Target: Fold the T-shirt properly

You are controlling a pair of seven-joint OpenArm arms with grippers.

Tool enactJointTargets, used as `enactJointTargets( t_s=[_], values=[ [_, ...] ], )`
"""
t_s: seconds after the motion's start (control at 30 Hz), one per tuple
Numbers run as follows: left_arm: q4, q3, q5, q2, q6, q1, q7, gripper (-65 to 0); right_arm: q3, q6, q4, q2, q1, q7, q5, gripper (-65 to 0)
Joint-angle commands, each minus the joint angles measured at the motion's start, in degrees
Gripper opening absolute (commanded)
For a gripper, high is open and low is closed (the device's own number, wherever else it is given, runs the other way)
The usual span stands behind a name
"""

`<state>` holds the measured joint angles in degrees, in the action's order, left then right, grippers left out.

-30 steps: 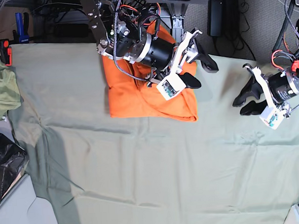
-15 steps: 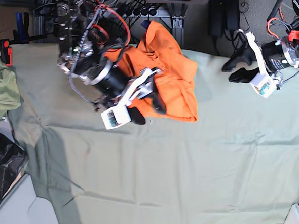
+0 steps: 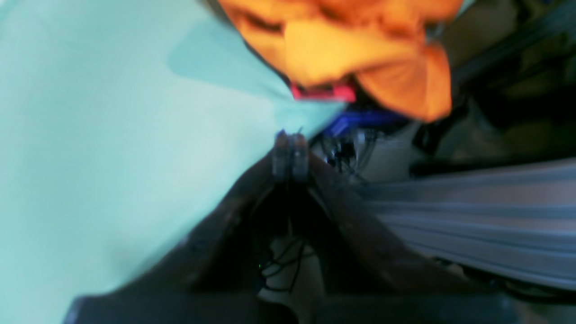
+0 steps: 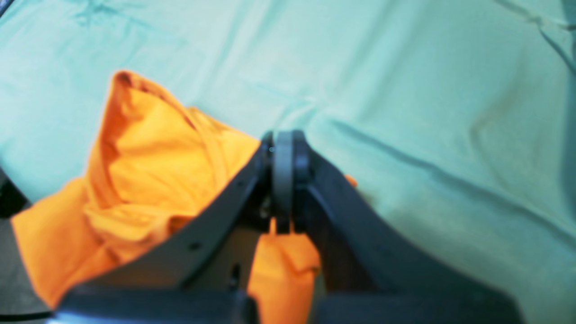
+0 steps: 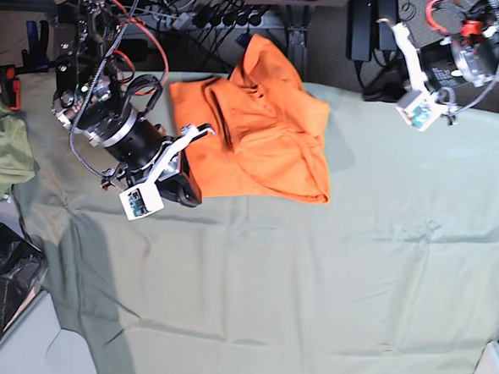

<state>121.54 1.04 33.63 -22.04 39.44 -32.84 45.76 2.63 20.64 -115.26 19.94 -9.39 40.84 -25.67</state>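
Base view gives me the bright orange short-sleeved fabric T-shirt lying bunched and roughly folded on the large sage-green cloth that covers the table, up near the far edge, with one rumpled part rising over that edge toward the cables behind.

My right gripper sits just beside the shirt's edge on this view's left. Through the right wrist camera I see its fingers pressed tip to tip with nothing between them, the orange fabric heaped right behind and below.

My left gripper hangs well apart from the shirt at the far corner on this view's right, past the cloth's edge. In the blurred left wrist picture its fingertips meet, holding nothing, with the shirt beyond them.

An olive-green garment lies crumpled at the cloth's left end, next to a red-and-black clamp.
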Motion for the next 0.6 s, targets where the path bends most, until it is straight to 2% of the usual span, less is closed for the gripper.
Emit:
enactJointTargets(
  t_s=[0.0, 0.17, 0.23, 0.3, 0.37, 0.57],
  values=[
    [0.92, 2.05, -0.28, -0.33, 0.56, -0.02, -1.6, -65.0, 0.37, 5.66, -0.13, 0.37, 0.46, -1.79, 0.02, -65.0],
    [0.63, 13.6, -12.26, -0.33, 0.56, 0.46, -7.21, -65.0, 0.35, 5.68, 2.8, 0.37, 0.46, -3.32, -0.22, -65.0],
    [-0.2, 16.81, -17.18, 0.09, 0.56, 1.64, -10.6, -65.0, 0.35, 5.7, 3.32, 0.37, 0.39, -3.13, -2.21, -65.0],
    [-2.01, 19.34, -20.76, 1.88, 0.04, 3.63, -11.47, -65.0, 0.35, 5.73, 3.34, 0.37, 0.28, -1.77, -5.49, -65.0],
    [-5.03, 21.49, -22.12, 3.91, 0.0, 5.92, -11.5, -65.0, 0.15, 5.75, 3.34, 0.37, 0.24, 0.0, -9.25, -65.0],
    [-13.97, 23.04, -22.14, 8.28, -0.02, 11.02, -11.52, -65.0, -2.97, 5.77, 3.34, 0.37, -1.57, 1.73, -13.25, -65.0]
  ],
)
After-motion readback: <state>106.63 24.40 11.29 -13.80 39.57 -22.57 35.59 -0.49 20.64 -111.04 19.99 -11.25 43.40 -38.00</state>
